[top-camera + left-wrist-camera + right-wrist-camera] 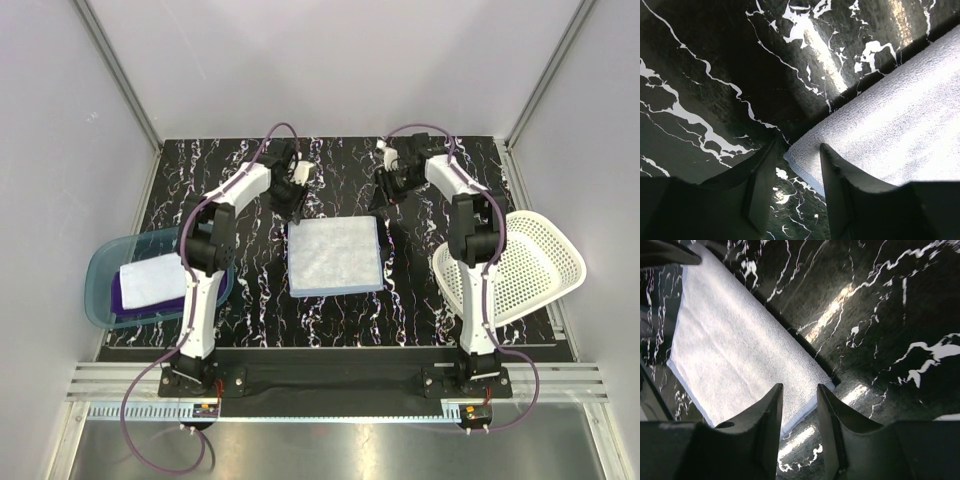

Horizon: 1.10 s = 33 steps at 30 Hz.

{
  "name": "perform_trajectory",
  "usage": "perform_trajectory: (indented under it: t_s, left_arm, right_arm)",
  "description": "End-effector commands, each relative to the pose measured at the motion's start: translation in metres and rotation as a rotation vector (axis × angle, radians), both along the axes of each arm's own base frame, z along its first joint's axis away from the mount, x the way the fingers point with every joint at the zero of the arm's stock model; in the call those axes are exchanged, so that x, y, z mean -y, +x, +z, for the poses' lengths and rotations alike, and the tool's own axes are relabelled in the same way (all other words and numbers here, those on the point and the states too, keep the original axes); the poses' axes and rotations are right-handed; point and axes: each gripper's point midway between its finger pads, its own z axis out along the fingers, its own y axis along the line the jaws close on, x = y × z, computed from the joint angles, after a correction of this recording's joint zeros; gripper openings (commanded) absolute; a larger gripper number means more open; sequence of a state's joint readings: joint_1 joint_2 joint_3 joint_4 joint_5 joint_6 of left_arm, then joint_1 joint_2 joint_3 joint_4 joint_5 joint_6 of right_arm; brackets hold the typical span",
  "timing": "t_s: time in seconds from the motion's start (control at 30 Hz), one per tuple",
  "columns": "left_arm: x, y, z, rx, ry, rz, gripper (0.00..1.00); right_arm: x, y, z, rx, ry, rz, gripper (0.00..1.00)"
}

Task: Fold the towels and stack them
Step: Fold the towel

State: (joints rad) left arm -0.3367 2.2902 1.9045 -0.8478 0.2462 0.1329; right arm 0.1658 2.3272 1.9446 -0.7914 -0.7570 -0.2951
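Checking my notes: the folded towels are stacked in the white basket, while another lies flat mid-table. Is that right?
Not quite. The folded towels are stacked in the teal tub, not the white basket, as the top view shows. Another towel does lie flat mid-table.

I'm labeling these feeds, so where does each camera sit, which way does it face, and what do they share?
Top external: above and behind the bases, looking down at the table, the left arm, the right arm and the light blue towel.
Left wrist: on the left arm, facing down past the open left hand at the towel's corner.
Right wrist: on the right arm, facing down past the open right hand at another corner.
Shared: both wrist views show that towel on the marbled table.
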Motion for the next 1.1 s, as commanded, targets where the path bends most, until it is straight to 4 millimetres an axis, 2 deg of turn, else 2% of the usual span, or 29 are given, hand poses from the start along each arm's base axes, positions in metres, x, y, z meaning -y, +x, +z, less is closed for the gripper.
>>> perform_trajectory:
  t_s: [0.0,0.1,0.2,0.33,0.5,0.67,0.8,1.07]
  left_arm:
    - [0.010,0.006,0.014,0.019,-0.078,-0.073,0.44]
    - [0.011,0.000,0.011,-0.010,-0.107,-0.101,0.43]
    - [0.014,-0.005,0.010,-0.040,-0.140,-0.125,0.42]
    - [0.011,-0.007,0.010,-0.054,-0.149,-0.129,0.42]
    - [0.007,-0.006,0.010,-0.053,-0.157,-0.128,0.45]
    - [0.006,-0.004,0.011,-0.053,-0.178,-0.129,0.42]
    - [0.002,-0.001,0.010,-0.054,-0.173,-0.125,0.45]
    - [-0.005,0.006,0.009,-0.048,-0.146,-0.117,0.47]
  right_arm:
    - [-0.006,-0.007,-0.001,-0.026,0.055,0.079,0.41]
    - [-0.002,-0.005,-0.012,-0.047,0.039,0.078,0.41]
    - [-0.001,-0.005,-0.015,-0.068,0.053,0.088,0.42]
    - [-0.001,-0.007,-0.018,-0.088,0.054,0.096,0.45]
    - [0.008,-0.007,-0.031,-0.125,0.005,0.083,0.47]
    - [0.010,0.001,-0.033,-0.117,-0.008,0.054,0.50]
    - [0.008,0.002,-0.032,-0.131,0.000,0.066,0.50]
    - [0.005,-0.004,-0.039,-0.193,0.024,0.083,0.41]
